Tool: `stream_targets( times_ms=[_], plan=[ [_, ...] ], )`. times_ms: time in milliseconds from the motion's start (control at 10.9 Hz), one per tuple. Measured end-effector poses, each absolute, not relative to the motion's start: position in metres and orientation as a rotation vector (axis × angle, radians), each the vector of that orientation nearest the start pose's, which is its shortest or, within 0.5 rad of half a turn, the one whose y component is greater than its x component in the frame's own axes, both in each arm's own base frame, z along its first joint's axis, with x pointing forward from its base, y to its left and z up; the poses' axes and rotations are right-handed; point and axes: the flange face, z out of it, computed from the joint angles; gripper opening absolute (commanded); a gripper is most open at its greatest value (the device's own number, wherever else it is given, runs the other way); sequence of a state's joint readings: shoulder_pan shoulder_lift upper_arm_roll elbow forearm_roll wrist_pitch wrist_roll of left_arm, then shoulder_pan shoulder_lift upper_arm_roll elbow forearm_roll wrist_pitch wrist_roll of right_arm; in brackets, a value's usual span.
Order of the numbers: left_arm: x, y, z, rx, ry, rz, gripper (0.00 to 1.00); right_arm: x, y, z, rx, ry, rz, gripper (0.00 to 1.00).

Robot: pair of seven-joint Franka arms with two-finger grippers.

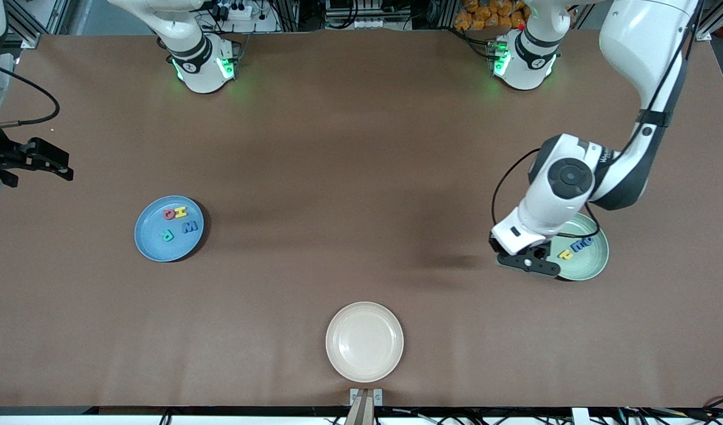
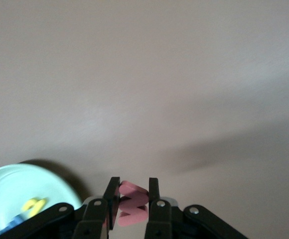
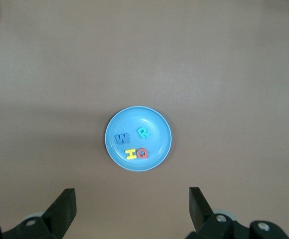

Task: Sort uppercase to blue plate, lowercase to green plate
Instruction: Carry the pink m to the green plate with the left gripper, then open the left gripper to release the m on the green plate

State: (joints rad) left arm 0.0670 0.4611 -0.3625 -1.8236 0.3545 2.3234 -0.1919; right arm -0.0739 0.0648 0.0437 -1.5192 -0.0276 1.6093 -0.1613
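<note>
The blue plate (image 1: 153, 245) holds the red Q (image 1: 169, 213), yellow H (image 1: 180, 211), blue W (image 1: 189, 227) and teal R (image 1: 167, 236). The green plate (image 1: 591, 265), partly under the left arm, holds a yellow letter (image 1: 565, 254) and blue letters (image 1: 581, 244). My left gripper (image 1: 529, 264) hangs over the table just beside the green plate's rim, shut on the red lowercase w (image 2: 133, 204). My right gripper (image 1: 54, 164) is open and empty, high over the right arm's end of the table; its wrist view shows the blue plate (image 3: 157, 124) below.
A cream plate (image 1: 365, 366) sits empty near the table's front edge, at the middle. The left wrist view shows the green plate (image 2: 15, 189) beside the left gripper (image 2: 133, 185).
</note>
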Motion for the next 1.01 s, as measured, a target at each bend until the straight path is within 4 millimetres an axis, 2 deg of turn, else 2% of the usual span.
stream_targets(
  times_ms=[367,459,643,734,826,1010],
  plan=[
    [0.639,-0.060,0.285,-2.983,0.581,0.007,0.00,0.560,-0.020,0.610,-3.166,-0.203,-0.052,1.00],
    [0.637,-0.039,0.278,-2.998,0.589,0.039,0.00,0.555,-0.019,0.606,-3.168,-0.193,-0.065,1.00],
    [0.632,-0.013,0.267,-3.019,0.554,0.081,0.00,0.551,-0.018,0.598,-3.169,-0.189,-0.067,1.00],
    [0.631,-0.008,0.263,-3.022,0.540,0.093,0.27,0.551,-0.017,0.598,-3.169,-0.188,-0.067,1.00],
    [0.630,-0.007,0.261,-3.023,0.536,0.103,0.99,0.551,-0.014,0.599,-3.169,-0.189,-0.068,1.00],
    [0.629,-0.007,0.261,-3.022,0.535,0.127,1.00,0.551,-0.013,0.600,-3.169,-0.178,-0.074,1.00]
  ],
)
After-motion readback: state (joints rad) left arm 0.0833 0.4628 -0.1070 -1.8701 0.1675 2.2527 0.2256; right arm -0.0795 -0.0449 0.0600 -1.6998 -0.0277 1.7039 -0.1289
